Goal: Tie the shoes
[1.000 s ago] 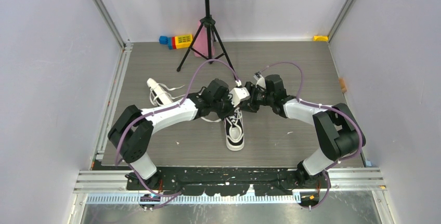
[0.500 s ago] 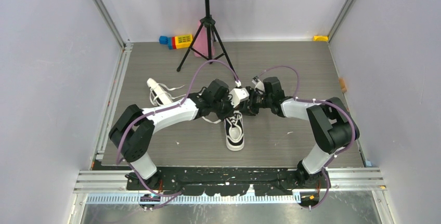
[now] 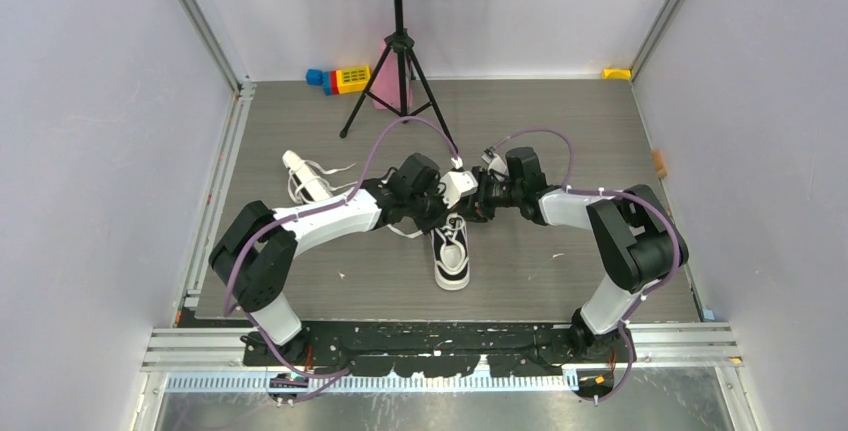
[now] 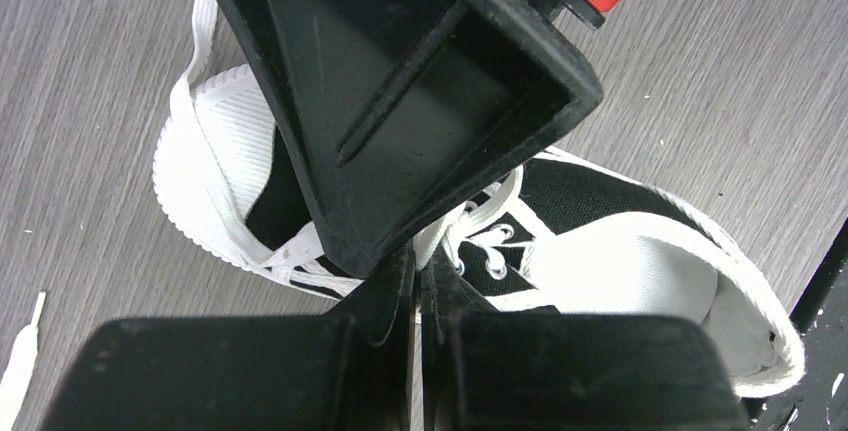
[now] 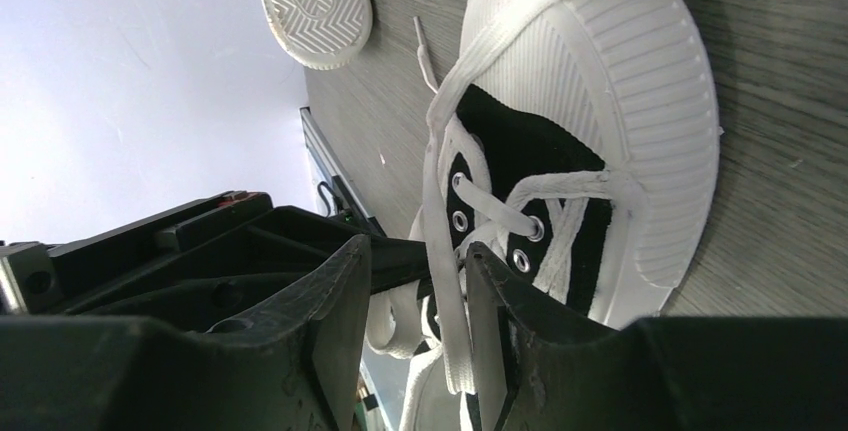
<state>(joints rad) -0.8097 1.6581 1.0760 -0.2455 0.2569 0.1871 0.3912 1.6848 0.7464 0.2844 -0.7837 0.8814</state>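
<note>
On the desk (image 3: pixel 560 131), the upright shoe (image 3: pixel 452 256) stands on its sole on the near side of the music stand (image 3: pixel 399 51), towards the arm bases; its long axis runs from far to near, with the white toe cap towards the stand and the heel pointing away from it; the open mouth of the shoe shows a white lining. The second shoe (image 3: pixel 303 176) lies near-left of the stand, tipped over so that its patterned sole faces the right wrist camera, its laces loose around it. Both arms meet over the toe end of the upright shoe, between it and the stand.

The left gripper (image 4: pixel 417 266) is clenched, its fingers pressed together just above the eyelets; whether a lace is pinched between them I cannot tell. The right gripper (image 5: pixel 418 251) is parted, its fingers standing on either side of a taut lace (image 5: pixel 440 201) that rises from the toe cap; the lace runs through the gap, close to one finger, and is not clamped. Toy blocks (image 3: pixel 340 78) lie just left of the stand's legs.
</note>
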